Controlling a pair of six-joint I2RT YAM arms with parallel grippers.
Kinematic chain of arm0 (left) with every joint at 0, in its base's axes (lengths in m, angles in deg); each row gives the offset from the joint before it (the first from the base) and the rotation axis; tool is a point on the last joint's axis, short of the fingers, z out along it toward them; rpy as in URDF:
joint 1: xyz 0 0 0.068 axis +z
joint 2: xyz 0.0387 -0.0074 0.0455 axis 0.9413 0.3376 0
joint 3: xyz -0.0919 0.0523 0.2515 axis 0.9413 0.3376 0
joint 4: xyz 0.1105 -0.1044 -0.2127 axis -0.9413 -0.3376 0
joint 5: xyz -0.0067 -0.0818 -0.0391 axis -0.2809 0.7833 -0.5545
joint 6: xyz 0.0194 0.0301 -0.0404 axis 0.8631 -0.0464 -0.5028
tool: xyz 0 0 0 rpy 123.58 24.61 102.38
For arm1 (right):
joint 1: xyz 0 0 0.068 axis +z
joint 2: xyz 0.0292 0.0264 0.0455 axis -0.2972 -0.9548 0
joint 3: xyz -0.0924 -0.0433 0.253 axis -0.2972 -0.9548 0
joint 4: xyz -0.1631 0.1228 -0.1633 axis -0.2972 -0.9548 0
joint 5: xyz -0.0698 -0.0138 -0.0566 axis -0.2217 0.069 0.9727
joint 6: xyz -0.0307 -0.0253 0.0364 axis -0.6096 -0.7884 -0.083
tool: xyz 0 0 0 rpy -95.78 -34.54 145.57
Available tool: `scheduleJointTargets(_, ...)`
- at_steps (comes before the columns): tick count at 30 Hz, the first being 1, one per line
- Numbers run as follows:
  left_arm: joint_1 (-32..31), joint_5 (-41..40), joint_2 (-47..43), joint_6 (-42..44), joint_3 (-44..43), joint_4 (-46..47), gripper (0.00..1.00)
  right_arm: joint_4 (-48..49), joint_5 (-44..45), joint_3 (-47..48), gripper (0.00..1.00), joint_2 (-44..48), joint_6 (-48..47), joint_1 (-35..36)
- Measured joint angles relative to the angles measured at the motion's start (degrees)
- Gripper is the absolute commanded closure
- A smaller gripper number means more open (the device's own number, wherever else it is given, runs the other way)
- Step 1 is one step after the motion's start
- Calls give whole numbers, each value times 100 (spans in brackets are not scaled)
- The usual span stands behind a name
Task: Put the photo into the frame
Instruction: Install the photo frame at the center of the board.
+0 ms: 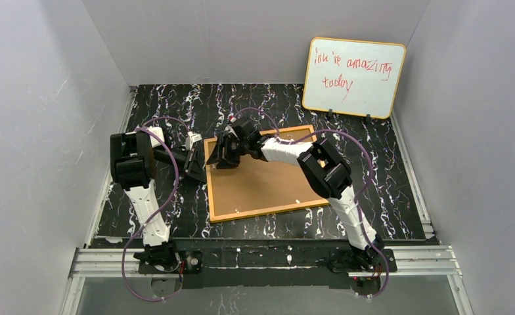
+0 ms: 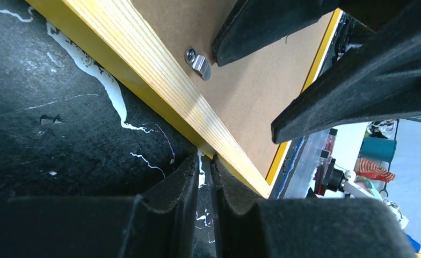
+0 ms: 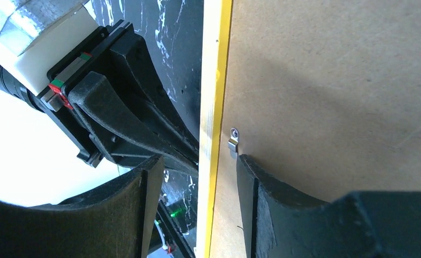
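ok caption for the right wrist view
Right end effector straddling the rim of the frame, beside a metal clip on the backing board

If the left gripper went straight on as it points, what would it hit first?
The frame's wooden rim, just ahead of the left gripper's shut fingers; they look almost against it, but depth is unclear.

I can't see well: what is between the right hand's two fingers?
The frame's yellow edge, and a small metal clip on its brown back, as the right wrist view shows.
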Motion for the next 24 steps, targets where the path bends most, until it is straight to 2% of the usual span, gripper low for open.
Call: scheduleJointTargets(24, 4, -13, -31, -111, 37, 68, 85, 7, -170, 433, 43, -343, 70, 33)
